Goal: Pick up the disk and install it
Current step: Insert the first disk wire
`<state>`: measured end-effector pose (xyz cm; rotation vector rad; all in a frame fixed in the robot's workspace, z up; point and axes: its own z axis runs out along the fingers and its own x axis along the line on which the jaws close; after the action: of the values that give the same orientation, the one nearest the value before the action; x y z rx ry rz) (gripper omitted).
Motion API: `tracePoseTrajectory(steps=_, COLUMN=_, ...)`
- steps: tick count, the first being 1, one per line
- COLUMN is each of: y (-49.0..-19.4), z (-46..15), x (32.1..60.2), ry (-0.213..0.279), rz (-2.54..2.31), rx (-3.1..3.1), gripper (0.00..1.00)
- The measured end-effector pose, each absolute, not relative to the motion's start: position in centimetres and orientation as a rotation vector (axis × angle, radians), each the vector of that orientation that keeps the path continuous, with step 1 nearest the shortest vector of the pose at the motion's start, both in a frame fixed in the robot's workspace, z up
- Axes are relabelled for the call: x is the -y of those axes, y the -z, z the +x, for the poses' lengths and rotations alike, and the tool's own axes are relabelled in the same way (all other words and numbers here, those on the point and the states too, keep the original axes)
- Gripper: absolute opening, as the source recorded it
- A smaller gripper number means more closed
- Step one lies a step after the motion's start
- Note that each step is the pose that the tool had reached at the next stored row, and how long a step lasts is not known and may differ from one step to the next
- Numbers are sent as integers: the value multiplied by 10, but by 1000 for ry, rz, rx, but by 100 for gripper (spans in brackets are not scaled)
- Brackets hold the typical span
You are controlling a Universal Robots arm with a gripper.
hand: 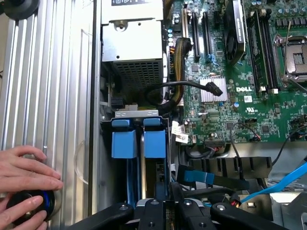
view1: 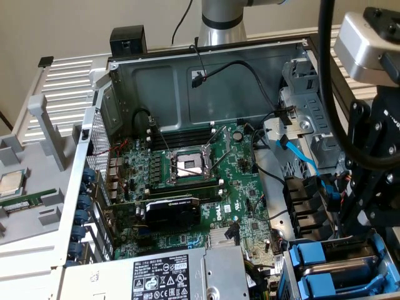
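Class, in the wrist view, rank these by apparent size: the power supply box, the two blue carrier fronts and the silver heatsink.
1. Power supply box, clearly largest.
2. Blue carrier fronts: they look alike, so tied.
3. Silver heatsink, smallest.

An open computer case [view1: 162, 87] fills most of the frame. In the middle lies a green motherboard [view1: 247, 172] with an empty CPU socket [view1: 187, 165]. Just below the socket sits a black graphics card [view1: 172, 212]. At the bottom is a silver power supply [view1: 162, 275] with a label on it. In the lower right are two blue drive carriers [view1: 312, 256], one above the other. The black gripper [view1: 367, 212] hangs just above them at the right edge. On the far left, a small square CPU chip [view1: 11, 182] rests on a grey tray [view1: 37, 237].
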<state>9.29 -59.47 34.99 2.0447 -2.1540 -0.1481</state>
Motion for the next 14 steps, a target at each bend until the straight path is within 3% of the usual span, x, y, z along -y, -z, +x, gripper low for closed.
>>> tracePoseTrajectory(steps=4, y=-349, z=90, x=595, ry=114, rz=2063, rx=2172, gripper=17)
tracePoseTrajectory(steps=14, y=-349, z=86, x=595, ry=97, rz=2058, rx=2168, gripper=17)
